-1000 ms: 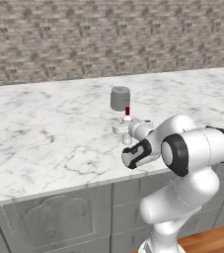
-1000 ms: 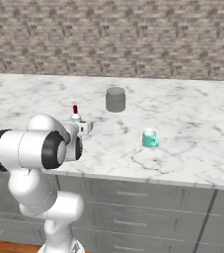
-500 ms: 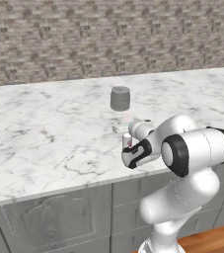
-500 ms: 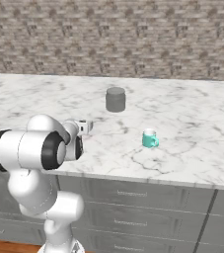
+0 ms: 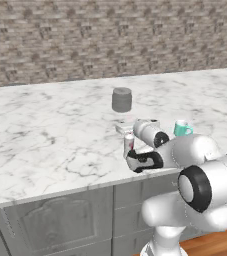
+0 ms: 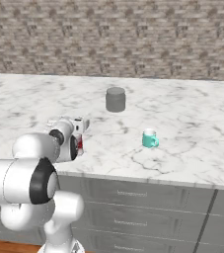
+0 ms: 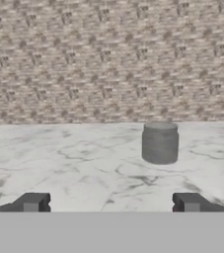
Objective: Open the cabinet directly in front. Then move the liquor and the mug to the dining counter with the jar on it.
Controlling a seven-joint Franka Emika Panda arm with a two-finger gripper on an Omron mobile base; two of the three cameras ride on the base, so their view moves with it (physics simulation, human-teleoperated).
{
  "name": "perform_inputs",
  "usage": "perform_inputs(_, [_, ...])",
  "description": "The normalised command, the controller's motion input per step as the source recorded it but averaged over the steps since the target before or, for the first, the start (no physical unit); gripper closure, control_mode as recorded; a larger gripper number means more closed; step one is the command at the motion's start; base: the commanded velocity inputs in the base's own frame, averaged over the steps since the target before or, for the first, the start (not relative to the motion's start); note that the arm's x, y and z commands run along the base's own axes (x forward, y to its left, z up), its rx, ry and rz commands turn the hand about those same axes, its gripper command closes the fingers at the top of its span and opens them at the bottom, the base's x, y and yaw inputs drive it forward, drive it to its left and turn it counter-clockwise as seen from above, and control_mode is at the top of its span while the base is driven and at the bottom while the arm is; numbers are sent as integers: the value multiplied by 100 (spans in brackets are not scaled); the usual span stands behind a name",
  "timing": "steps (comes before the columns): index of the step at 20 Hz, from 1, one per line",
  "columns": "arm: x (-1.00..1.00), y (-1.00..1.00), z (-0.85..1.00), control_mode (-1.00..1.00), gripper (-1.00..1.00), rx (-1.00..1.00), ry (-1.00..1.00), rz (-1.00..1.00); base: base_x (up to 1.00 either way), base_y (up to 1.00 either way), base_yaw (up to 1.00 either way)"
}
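Arm: bent low over the front edge of the tabletop (image 5: pixel 45 145), wrist level, hand (image 7: pixel 111 203) aimed at the brick wall (image 7: pixel 108 59).
Hand: fingers spread wide, nothing between them.
Liquor (image 5: pixel 129 145): slim pale bottle with red, upright on the tabletop, just beside the hand.
Mug (image 6: pixel 149 139): small, teal, white inside, standing apart from the liquor.
Jar (image 7: pixel 159 143): squat dull-grey cylinder, farther back.
Tabletop: white marble, grey veins.

The liquor (image 5: pixel 129 143) is partly hidden behind the end effector (image 5: pixel 135 145).
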Motion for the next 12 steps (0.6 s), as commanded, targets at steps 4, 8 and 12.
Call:
perform_inputs(4, [-100, -30, 97, -100, -100, 3, 18, 0, 0, 0, 0])
perform_inputs(8, [-100, -57, 78, -100, -100, 5, 12, 0, 0, 0, 0])
perform_inputs(12, [-100, -55, 33, -100, -100, 0, 8, 0, 0, 0, 0])
